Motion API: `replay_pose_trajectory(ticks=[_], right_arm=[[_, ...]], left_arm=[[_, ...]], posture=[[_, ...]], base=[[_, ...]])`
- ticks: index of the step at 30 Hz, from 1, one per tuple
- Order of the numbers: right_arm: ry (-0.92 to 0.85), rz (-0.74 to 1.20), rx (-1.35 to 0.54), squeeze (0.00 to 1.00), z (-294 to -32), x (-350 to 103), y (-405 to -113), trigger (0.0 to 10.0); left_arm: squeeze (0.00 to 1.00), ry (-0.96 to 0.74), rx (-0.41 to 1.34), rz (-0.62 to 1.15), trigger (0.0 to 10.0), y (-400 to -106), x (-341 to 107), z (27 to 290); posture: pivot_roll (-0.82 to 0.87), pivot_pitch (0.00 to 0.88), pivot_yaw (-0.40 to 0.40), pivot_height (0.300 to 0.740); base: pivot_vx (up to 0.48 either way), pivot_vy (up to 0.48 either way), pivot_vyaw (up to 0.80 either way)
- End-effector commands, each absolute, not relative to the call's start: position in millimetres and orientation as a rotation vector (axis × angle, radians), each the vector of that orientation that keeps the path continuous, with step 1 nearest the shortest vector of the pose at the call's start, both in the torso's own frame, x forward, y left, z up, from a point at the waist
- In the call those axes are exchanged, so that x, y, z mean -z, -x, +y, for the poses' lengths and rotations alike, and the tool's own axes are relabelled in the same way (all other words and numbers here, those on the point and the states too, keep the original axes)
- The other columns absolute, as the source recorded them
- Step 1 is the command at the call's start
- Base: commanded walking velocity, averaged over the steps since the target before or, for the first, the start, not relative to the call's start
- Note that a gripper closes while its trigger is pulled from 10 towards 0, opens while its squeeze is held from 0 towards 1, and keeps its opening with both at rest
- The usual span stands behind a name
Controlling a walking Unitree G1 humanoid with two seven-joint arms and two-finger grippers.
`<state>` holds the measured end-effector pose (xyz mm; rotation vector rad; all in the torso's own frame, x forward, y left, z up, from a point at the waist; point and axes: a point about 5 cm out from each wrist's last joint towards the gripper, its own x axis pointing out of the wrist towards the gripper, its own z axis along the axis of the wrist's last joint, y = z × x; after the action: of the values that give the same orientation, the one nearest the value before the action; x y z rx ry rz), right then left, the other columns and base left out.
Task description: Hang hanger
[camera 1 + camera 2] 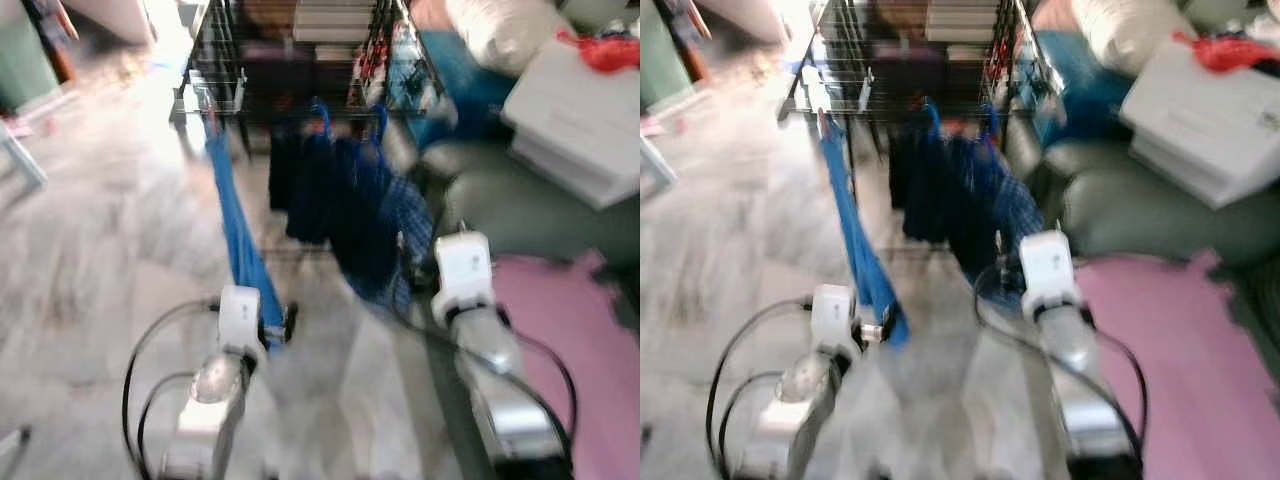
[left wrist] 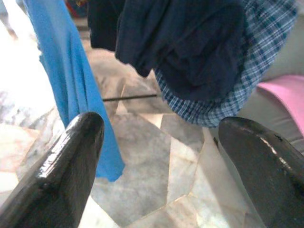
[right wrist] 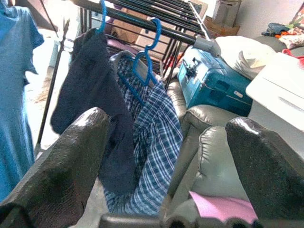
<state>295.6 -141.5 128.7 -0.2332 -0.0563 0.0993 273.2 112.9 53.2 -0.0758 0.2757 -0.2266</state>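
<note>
While both arms reach toward the black drying rack (image 3: 142, 21), the job looks close to finished: a dark garment (image 3: 90, 95) and a plaid shirt (image 3: 152, 137) hang from blue hangers (image 3: 142, 61) hooked over the rack's front rail, and a blue shirt (image 1: 240, 240) hangs at its left corner. The left pincer (image 2: 156, 156) is released, fingers spread with nothing between them; the right pincer (image 3: 166, 166) is likewise released and empty. I'd judge little is left but backing away, unless another hanger waits. Underfoot is pale marbled floor (image 2: 152, 166); a grey-green sofa (image 1: 530, 210) carrying a teal case (image 3: 213, 80) and a pink mat (image 1: 570, 330) lie to the right.
</note>
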Motion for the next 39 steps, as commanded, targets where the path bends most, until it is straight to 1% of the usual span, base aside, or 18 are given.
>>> replay_pose_trajectory(ticks=[1,8,10,12,19,25,33,37,39], right_arm=[[0.239,-0.076,-0.092,0.00,-143.4,-134.4,-297.2,10.0],[0.224,-0.078,-0.103,0.00,-140.3,-134.2,-297.3,10.0],[0.226,-0.079,-0.105,0.00,-139.4,-134.6,-298.3,10.0],[0.230,-0.098,-0.110,0.00,-136.9,-140.0,-301.8,10.0],[0.227,-0.100,-0.099,0.00,-138.3,-141.3,-303.7,10.0],[0.227,-0.093,-0.113,0.00,-133.8,-138.7,-303.3,10.0],[0.228,-0.086,-0.124,0.00,-131.5,-137.1,-303.0,10.0],[0.227,-0.082,-0.130,0.00,-130.8,-136.3,-303.9,10.0],[0.227,-0.080,-0.138,0.00,-129.4,-136.0,-304.7,10.0]], left_arm=[[0.00,0.082,0.219,0.264,10.0,-272.9,-54.9,112.7],[0.00,0.093,0.215,0.249,10.0,-278.2,-59.7,115.6],[0.00,0.094,0.217,0.239,10.0,-280.4,-61.9,117.1],[0.00,0.077,0.216,0.216,10.0,-285.5,-67.5,121.2],[0.00,0.072,0.211,0.208,10.0,-286.7,-69.9,123.9],[0.00,0.071,0.225,0.197,10.0,-284.3,-70.1,119.7],[0.00,0.064,0.221,0.217,10.0,-280.8,-66.0,120.7],[0.00,0.066,0.221,0.222,10.0,-280.7,-64.6,118.0],[0.00,0.029,0.214,0.222,10.0,-280.9,-63.9,118.2]], posture=[[0.02,0.078,-0.003,0.740],[0.02,0.090,0.007,0.740],[0.02,0.094,0.009,0.740],[0.02,0.116,0.014,0.740],[0.01,0.136,0.020,0.740],[0.02,0.139,0.015,0.740],[0.02,0.142,0.013,0.740],[0.02,0.131,0.004,0.740],[0.02,0.131,0.004,0.740]], base=[[0.000,0.000,0.00],[0.000,0.000,0.00],[0.000,0.296,0.00],[0.000,0.480,0.00],[0.000,0.480,0.00],[0.000,0.480,0.00],[0.000,0.480,0.00],[0.000,0.480,0.00],[0.000,0.480,0.00]])
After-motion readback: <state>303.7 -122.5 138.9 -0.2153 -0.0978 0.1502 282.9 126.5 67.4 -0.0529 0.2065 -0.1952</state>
